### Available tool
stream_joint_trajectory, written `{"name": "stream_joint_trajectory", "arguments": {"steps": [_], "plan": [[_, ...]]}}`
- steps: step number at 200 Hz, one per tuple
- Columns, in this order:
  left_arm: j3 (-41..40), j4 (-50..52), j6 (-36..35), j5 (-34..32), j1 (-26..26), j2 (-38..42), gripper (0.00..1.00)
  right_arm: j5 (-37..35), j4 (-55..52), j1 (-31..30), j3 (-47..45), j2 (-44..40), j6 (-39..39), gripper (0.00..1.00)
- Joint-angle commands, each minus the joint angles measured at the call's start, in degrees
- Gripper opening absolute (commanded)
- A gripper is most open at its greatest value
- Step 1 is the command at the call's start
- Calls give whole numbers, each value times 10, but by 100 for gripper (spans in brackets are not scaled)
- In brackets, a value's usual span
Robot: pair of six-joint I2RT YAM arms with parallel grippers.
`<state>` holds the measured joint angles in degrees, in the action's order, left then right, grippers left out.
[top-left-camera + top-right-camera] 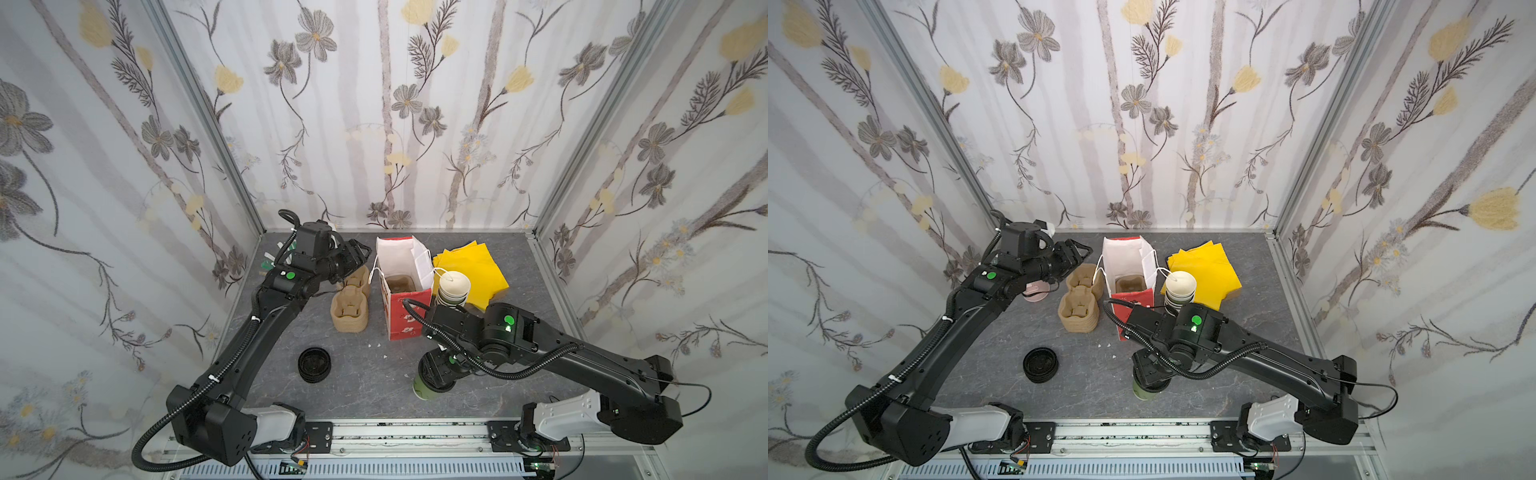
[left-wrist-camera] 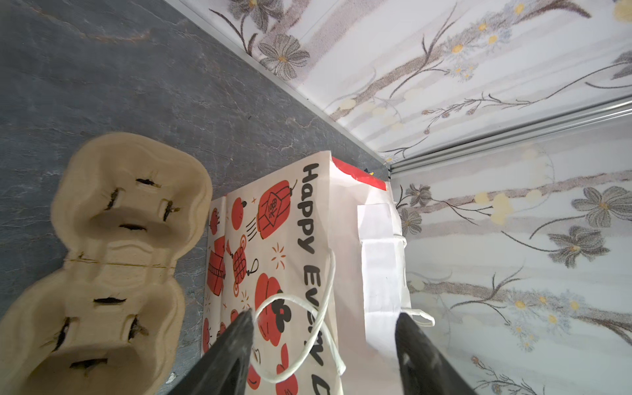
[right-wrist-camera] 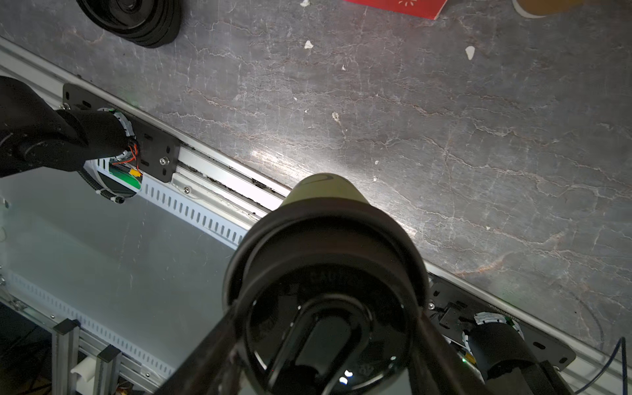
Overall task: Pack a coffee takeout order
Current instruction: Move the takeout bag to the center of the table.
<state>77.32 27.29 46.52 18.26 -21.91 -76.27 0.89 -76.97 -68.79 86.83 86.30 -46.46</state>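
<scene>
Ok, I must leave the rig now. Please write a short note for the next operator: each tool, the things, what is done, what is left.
Left tool: open, holding nothing, beside the upper edge of the red bag.
Right tool: closed on the black lid of the cup, near the front edge of the table.
Done: one carrier sits inside the open, upright bag; the cup has its lid.
Left: put the cup in the carrier, then add a yellow napkin and a straw.
Napkins lie right of the bag; I cannot make out the straw clearly.
</scene>
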Motion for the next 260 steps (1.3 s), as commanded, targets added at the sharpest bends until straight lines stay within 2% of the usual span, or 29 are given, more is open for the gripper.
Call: {"name": "stream_joint_trajectory", "arguments": {"steps": [1,63,77,98,135,161,191,225,260], "plan": [[17,-9,-6,1,-13,-19,65,-16,-7,11,10,-8,-12,57],[81,50,-50,-61,-42,-93,59,-39,-4,13,20,-21,2,57],[101,67,-62,-77,-47,-113,55,-42,-4,13,16,-25,1,56],[118,77,-74,-86,-48,-132,41,-46,-4,13,10,-35,-4,56],[130,79,-80,-82,-51,-151,29,-48,-4,13,8,-47,-10,56],[136,78,-80,-80,-52,-158,16,-47,-6,13,5,-50,-11,56],[135,79,-78,-86,-58,-158,11,-48,-7,13,11,-53,-11,56],[133,78,-69,-88,-64,-157,0,-43,-7,13,12,-55,-11,56],[120,78,-32,-98,-75,-136,0,-37,-8,14,6,-61,-11,56]]}}
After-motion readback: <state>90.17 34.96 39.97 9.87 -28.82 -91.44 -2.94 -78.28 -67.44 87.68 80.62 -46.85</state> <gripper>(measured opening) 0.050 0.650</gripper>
